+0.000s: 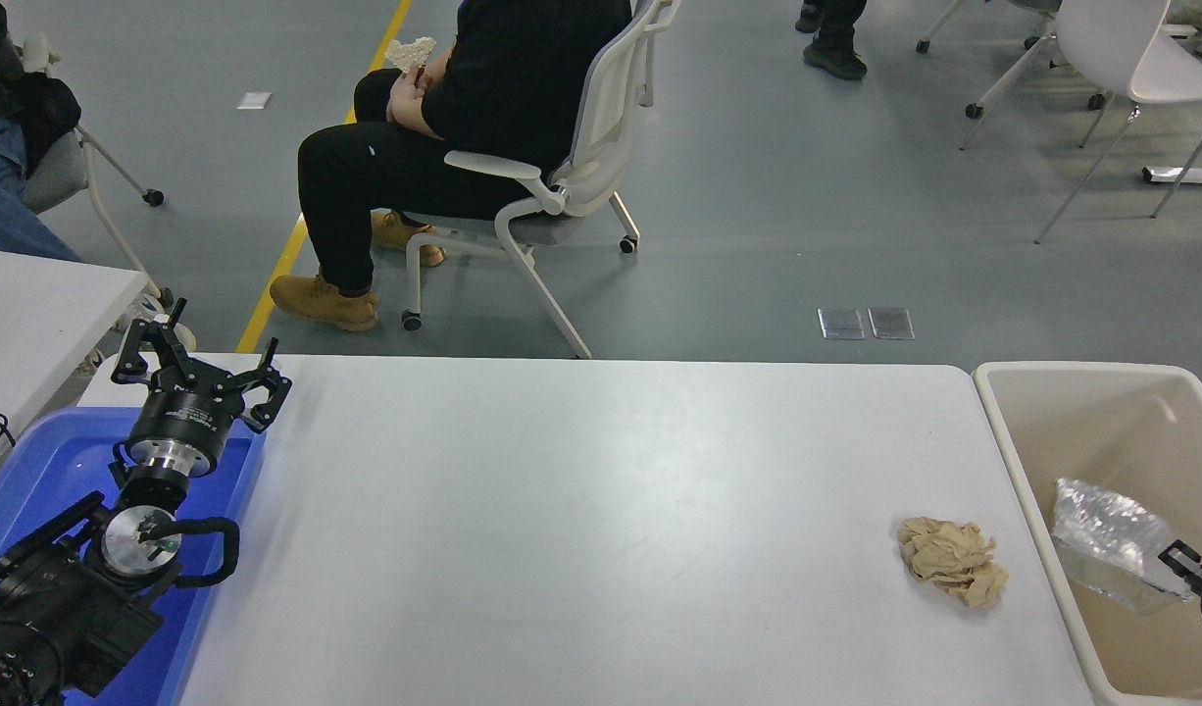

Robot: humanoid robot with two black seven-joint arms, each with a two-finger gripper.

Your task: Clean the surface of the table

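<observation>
A: What lies on the counter (581, 529)?

B: The counter fills the lower middle of the head view, wide and white with rounded far corners. A crumpled tan paper wad (952, 560) rests on it near the right edge — just beside the beige bin (1013, 461), not in it.

A: Where are the two arms?

B: The left end effector (201, 371) is parked at the lower left, above a blue tray (32, 471) at the counter's left end; its fingers are spread. The right end effector (1189, 569) enters from the right edge over the beige bin. Only its tip shows, touching a crinkled silver foil wrapper (1106, 544), and whether it pinches the wrapper cannot be told.

A: How does the wrapper sit?

B: It lies within the bin's outline, near the left wall; whether it rests on the bin floor or hangs above it is unclear.

A: And beyond the counter?

B: A person in black clothes and tan boots (325, 297) sits on a white wheeled chair (562, 186), turned toward the picture's left, hands holding a pale crumpled piece (408, 49). A smaller white table (32, 314) shows at the left edge.
</observation>
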